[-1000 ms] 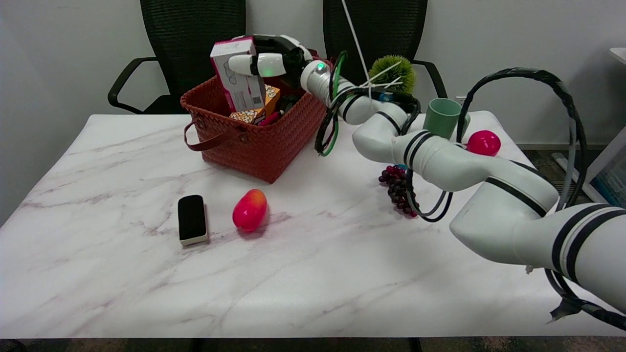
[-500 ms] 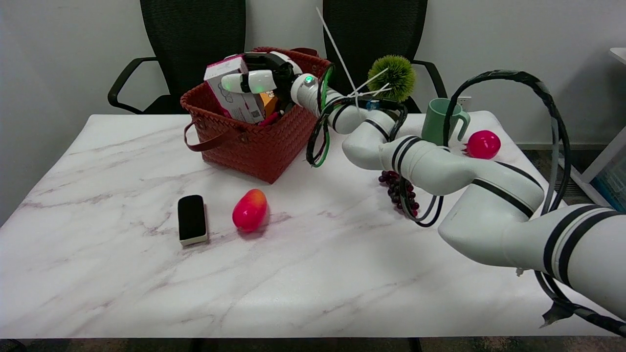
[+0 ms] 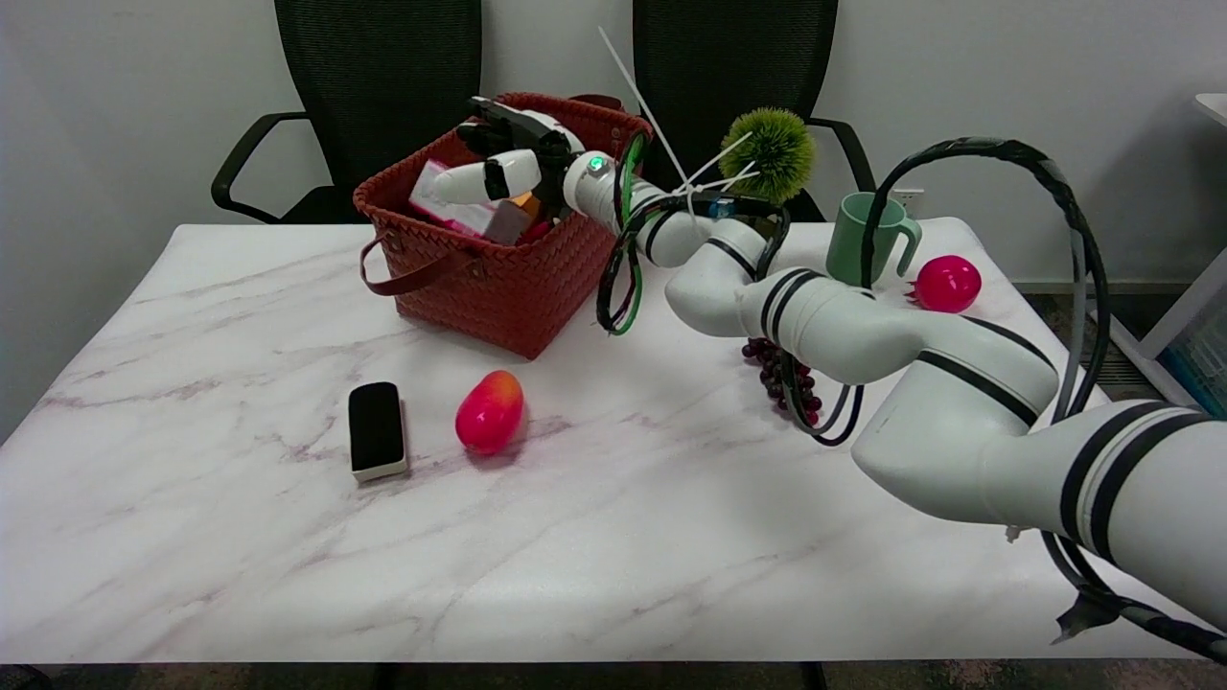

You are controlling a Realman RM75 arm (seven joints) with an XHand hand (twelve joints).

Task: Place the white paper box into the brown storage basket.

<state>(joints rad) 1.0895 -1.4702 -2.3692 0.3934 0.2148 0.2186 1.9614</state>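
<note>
The white paper box [image 3: 458, 213], edged in pink, lies tilted on its side inside the brown woven storage basket [image 3: 498, 283] at the back of the table. My right hand [image 3: 508, 158] hovers over the basket's opening, just above the box. Its white thumb stretches across above the box's top edge, and the other fingers [image 3: 494, 117] are raised and spread behind, away from the box. Nothing sits between thumb and fingers. Other items in the basket are mostly hidden under the box and hand.
A black eraser [image 3: 377, 429] and a red-yellow fruit [image 3: 490, 411] lie in front of the basket. Dark grapes [image 3: 778, 369], a green mug [image 3: 866, 240], a pink ball [image 3: 948, 283] and a spiky green ball [image 3: 767, 144] sit to the right. Two black chairs stand behind.
The hand lowered the upright box into the basket; the box tipped over and now lies below the thumb, no longer pinched. The fingers have spread apart.
</note>
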